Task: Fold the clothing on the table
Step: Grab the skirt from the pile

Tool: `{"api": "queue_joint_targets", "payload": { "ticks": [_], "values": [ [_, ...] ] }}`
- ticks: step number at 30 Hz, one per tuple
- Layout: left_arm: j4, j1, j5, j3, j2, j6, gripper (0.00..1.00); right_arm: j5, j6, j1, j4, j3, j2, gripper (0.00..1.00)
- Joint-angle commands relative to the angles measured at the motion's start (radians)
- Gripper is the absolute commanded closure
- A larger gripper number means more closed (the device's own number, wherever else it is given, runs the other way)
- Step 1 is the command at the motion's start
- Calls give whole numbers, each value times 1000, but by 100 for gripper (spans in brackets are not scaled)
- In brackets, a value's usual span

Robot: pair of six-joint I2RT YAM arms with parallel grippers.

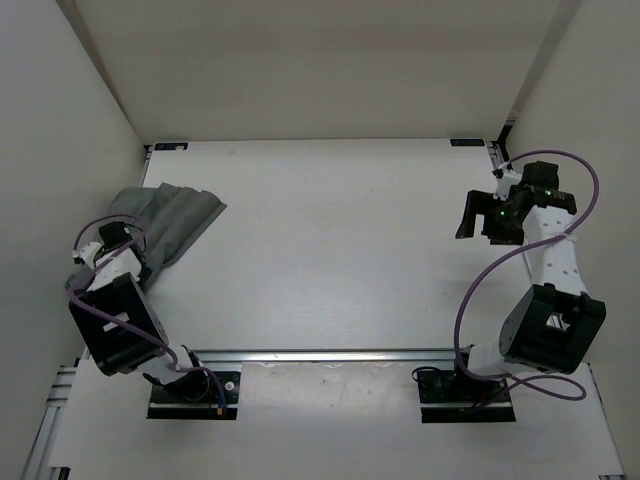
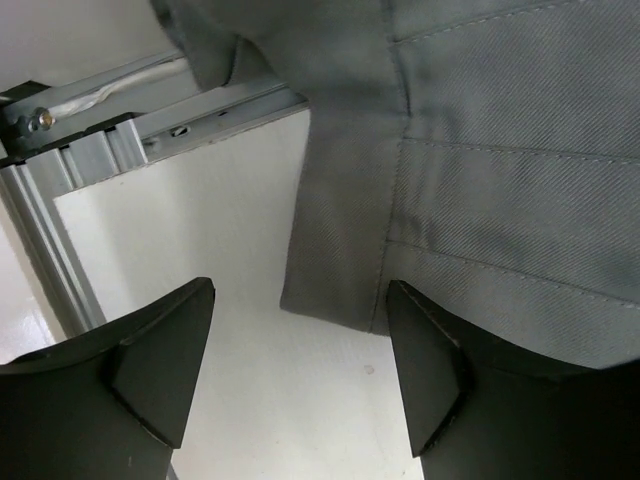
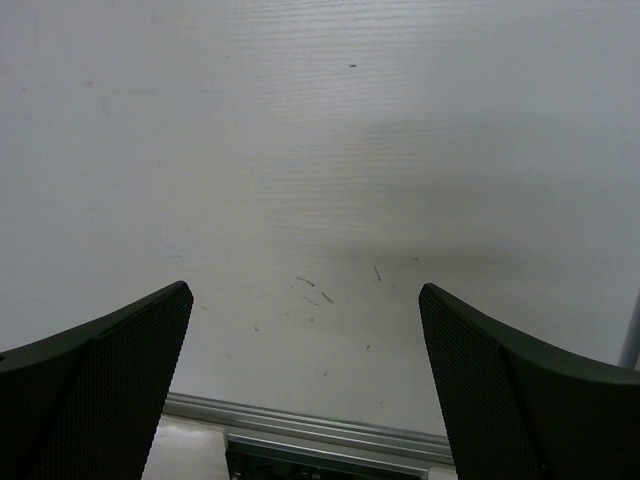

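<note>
Clothing sits bunched at the left edge of the desk, soft and limp, so I'd pinch its stitched hem just ahead of my released left pincer, while my right pincer hangs released, empty

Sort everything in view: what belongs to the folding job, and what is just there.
For the job: grey clothing, table, left gripper, right gripper, both open.
Just there: metal rail, purple cables, white side walls.
</note>
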Motion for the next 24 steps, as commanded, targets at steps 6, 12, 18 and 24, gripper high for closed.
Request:
{"api": "queue_joint_targets", "payload": {
  "ticks": [6,12,18,24],
  "values": [
    [-35,-49,28,125,122,85,11,-17,15,-49,14,64,24,1],
    [-72,-70,87,195,217,149,18,-20,13,-77,22,72,30,1],
    [-93,-76,111,234,279,177,95,-10,12,-110,28,66,30,1],
    [-92,-126,87,252,277,192,100,-8,16,-114,37,58,24,1]
  ]
}}
